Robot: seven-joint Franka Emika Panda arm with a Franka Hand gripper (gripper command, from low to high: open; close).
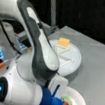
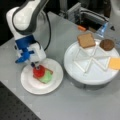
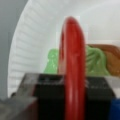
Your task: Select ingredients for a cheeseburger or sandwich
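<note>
My gripper [image 2: 35, 65] hangs low over the small white plate [image 2: 30, 83] at a front view's left, shut on the red tomato disc [image 2: 39, 71]. In the wrist view the tomato disc [image 3: 72, 62] stands on edge between the fingers [image 3: 47, 91]. Right under it lies the sandwich: green lettuce [image 2: 46, 78] on a brown bread slice [image 2: 50, 72]. The lettuce [image 3: 96, 62] and bread [image 3: 113, 60] also show behind the disc in the wrist view. I cannot tell whether the tomato touches the lettuce.
A round white divided tray [image 2: 82, 72] at a front view's right holds another bread slice [image 2: 86, 40], a dark-brown patty [image 2: 107, 44] and a yellow cheese square [image 2: 115, 63]. The cheese [image 1: 63, 42] sits on the tray [image 1: 72, 61] behind my arm.
</note>
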